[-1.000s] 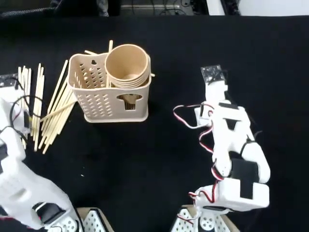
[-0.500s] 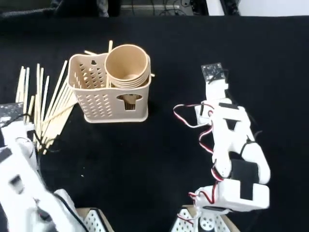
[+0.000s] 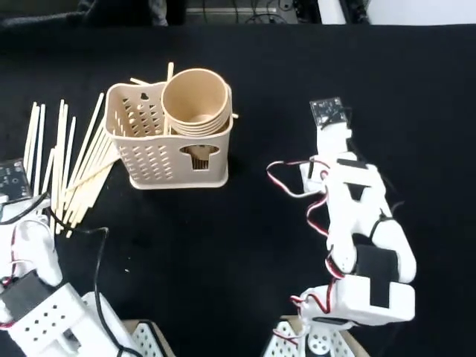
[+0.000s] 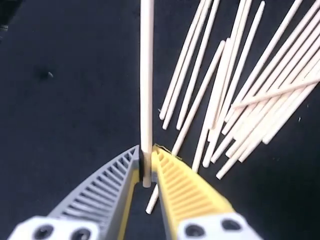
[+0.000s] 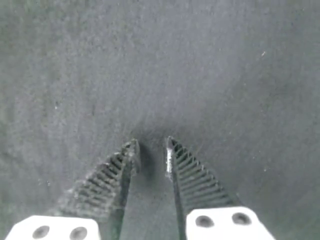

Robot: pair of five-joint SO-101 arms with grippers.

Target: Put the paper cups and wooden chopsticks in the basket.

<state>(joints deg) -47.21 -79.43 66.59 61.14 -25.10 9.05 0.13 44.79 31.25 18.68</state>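
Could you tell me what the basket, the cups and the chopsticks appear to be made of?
Basket: likely moulded plastic, matte beige, with regular rows of holes.
Cups: seemingly paper, tan, matte, thin rims, nested.
Chopsticks: pale, bare-looking wood, no gloss. The chopstick in the left gripper looks the same.

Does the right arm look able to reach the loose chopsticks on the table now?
Probably not easily: the basket stands between the right gripper and the loose chopsticks, which lie on its far side.

White plastic shells and black servos form the left arm (image 3: 41, 320) and right arm (image 3: 357, 223), the latter looped with red, white and black cables. The left gripper (image 4: 146, 152) has one grey and one yellow ribbed finger, and the right gripper (image 5: 150, 145) has dark ones.
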